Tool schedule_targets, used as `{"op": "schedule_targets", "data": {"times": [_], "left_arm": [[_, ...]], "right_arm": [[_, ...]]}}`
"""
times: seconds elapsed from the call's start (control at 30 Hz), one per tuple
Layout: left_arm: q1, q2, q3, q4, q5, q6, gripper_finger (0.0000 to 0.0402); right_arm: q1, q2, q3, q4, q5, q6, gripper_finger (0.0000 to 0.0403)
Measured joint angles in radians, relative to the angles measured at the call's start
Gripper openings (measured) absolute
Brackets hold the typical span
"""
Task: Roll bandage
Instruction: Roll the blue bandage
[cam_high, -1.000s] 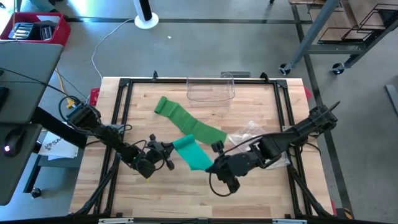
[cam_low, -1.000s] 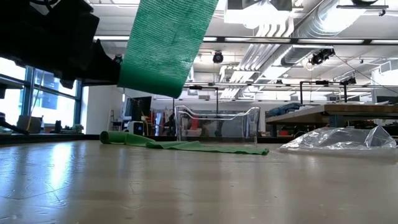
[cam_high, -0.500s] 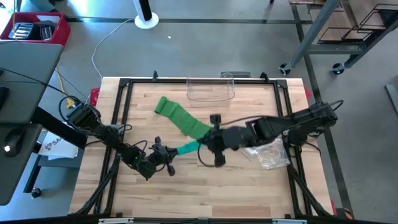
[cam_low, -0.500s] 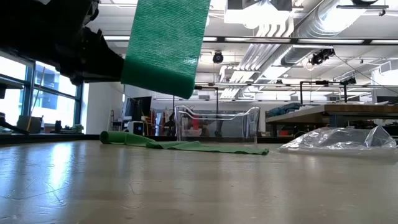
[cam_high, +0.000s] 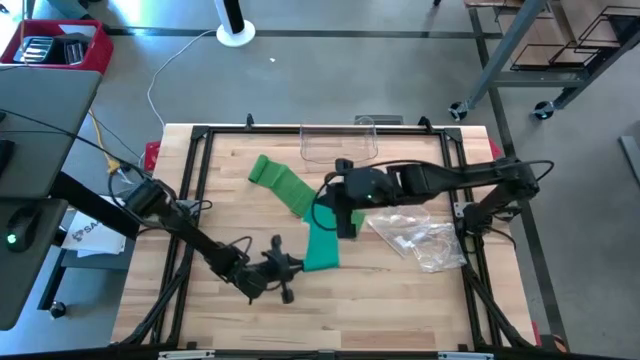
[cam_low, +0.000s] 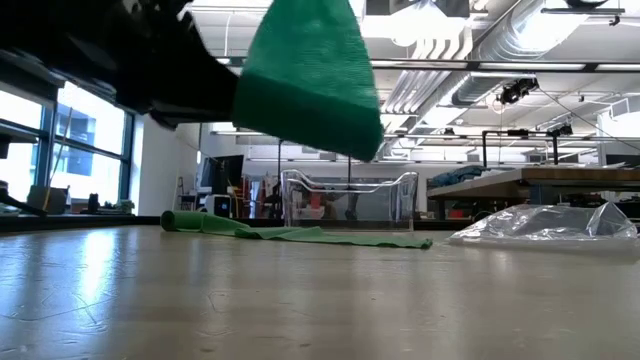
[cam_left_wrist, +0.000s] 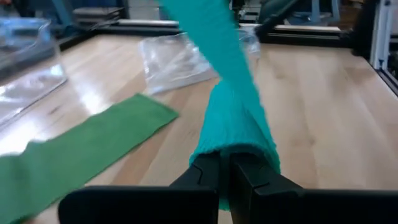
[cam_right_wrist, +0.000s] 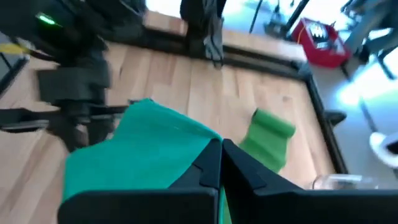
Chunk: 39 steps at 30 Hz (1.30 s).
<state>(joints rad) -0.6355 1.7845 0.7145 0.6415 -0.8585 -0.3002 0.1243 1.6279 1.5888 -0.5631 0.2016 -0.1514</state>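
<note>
A teal bandage strip (cam_high: 322, 245) is stretched in the air between my two grippers near the table's middle. In the low view the bandage (cam_low: 310, 80) hangs clear of the wood. My left gripper (cam_high: 291, 267) is shut on its near end. My right gripper (cam_high: 345, 217) is shut on its far end. A second, green strip (cam_high: 285, 185) lies flat on the table behind them, with a rolled end at the far left (cam_right_wrist: 270, 132). My left gripper pinches the bandage's near end (cam_left_wrist: 235, 149) between its two fingers, coming almost level from the table's left. The cloth is bunched at the fingers (cam_left_wrist: 208, 177) and rises away from them, off the table. My right gripper pinches the bandage's far end (cam_right_wrist: 189, 152) between its two fingers (cam_right_wrist: 233, 165), slanting down from the table's right. The cloth spreads wide below the fingers and stays clear of the table.
A clear plastic container (cam_high: 338, 146) stands at the far edge. A crumpled clear plastic bag (cam_high: 420, 240) lies right of centre. The black frame rail (cam_high: 190, 215) borders the table. Bare wood lies along the near edge (cam_high: 400, 310).
My right gripper has swung from near the front toward the far edge, carrying its end of the teal bandage. My left gripper has gone toward the table's right. The bandage has turned about: it ran left to right and now runs near to far, still lifted.
</note>
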Motion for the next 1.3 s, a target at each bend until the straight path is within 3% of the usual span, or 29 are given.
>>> {"op": "schedule_targets", "data": {"times": [0.2, 0.47, 0.67, 0.8, 0.9, 1.13, 1.3], "left_arm": [[-0.008, 0.055, 0.092, 0.0, 0.006, 0.092, 0.0001], [-0.011, 0.05, 0.097, -0.002, 0.011, 0.111, 0.0001], [-0.011, 0.05, 0.097, 0.027, 0.01, 0.113, 0.0001], [-0.015, 0.048, 0.097, 0.077, 0.011, 0.122, 0.0001], [-0.027, 0.03, 0.097, 0.082, 0.008, 0.122, 0.0001], [-0.108, -0.044, 0.097, 0.116, -0.088, 0.206, 0.0001], [-0.181, -0.056, 0.097, 0.112, -0.167, 0.178, 0.0001]], "right_arm": [[-0.009, 0.034, -0.022, -0.088, -0.021, 0.062, 0.0], [-0.009, 0.036, -0.23, -0.065, -0.027, 0.17, 0.0005], [-0.009, 0.036, -0.343, 0.064, -0.124, 0.182, 0.0066], [-0.006, 0.036, -0.348, 0.093, -0.224, 0.152, 0.0118], [0.008, 0.03, -0.348, 0.093, -0.232, 0.152, 0.0136], [0.081, 0.002, -0.348, 0.092, -0.221, 0.108, 0.014], [0.147, -0.016, -0.348, 0.097, -0.221, 0.084, 0.014]]}}
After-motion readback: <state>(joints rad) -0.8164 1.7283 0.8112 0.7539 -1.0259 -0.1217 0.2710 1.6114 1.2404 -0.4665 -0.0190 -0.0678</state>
